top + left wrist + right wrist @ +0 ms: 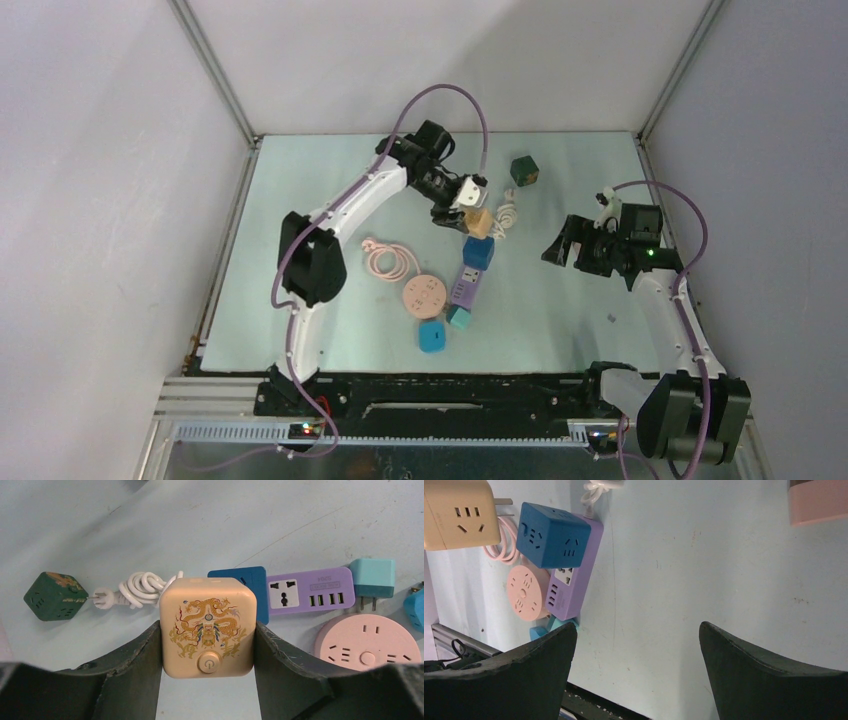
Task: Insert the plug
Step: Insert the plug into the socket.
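Your left tool (207, 647) is clamped on the tan cube socket with the gold dragon print (207, 605), one finger on each side face, its round button facing the wrist camera. Its metal prongs show only in the right wrist view. The cube is held in the air, higher than the dark blue cube socket (247, 580) at one end of the purple power strip (310, 590) on the pale surface (250, 520). Your right tool (638, 630) hangs wide open and grips nothing.

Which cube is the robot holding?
The tan dragon cube, squeezed in the left pincer; the blue cube and green cube are not gripped.
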{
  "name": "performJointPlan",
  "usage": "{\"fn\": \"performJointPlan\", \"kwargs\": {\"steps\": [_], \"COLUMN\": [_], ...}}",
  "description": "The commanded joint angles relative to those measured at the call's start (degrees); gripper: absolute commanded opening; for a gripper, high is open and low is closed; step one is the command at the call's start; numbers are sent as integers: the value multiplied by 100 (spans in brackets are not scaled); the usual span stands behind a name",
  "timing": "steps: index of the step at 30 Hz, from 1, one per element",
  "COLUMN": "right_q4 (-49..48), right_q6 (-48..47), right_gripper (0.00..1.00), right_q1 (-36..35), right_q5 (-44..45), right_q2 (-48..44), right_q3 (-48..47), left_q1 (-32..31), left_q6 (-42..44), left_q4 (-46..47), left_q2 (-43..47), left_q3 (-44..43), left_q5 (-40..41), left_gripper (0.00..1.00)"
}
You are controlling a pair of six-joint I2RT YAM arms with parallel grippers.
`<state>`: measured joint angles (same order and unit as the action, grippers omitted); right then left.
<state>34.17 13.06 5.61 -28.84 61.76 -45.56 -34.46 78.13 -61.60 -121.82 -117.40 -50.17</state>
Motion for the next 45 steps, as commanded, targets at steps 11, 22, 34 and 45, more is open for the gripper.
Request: {"fn": "performJointPlan", "kwargs": {"steps": [11,22,34,45], "right_q4": [-215,-218,-192,-205], "right_q6": [-66,-68,-84,-77], "right_gripper": [95,94,94,94], "right_q1": [62,94,159,202], "right_q5": [-177,-204,-234,-263], "right_q2": [75,68,25,40], "right_q3": [7,5,3,6], "left_q1": [-150,-317,-431,-433], "left_q6": [462,333,64,56], "left_q4": [-558,-529,-352,-494], "left_q2": [275,100,-113,-208], "left_q3": [40,27,5,-130], "left_q5": [-78,12,199,314], "left_gripper": [0,0,0,0]}}
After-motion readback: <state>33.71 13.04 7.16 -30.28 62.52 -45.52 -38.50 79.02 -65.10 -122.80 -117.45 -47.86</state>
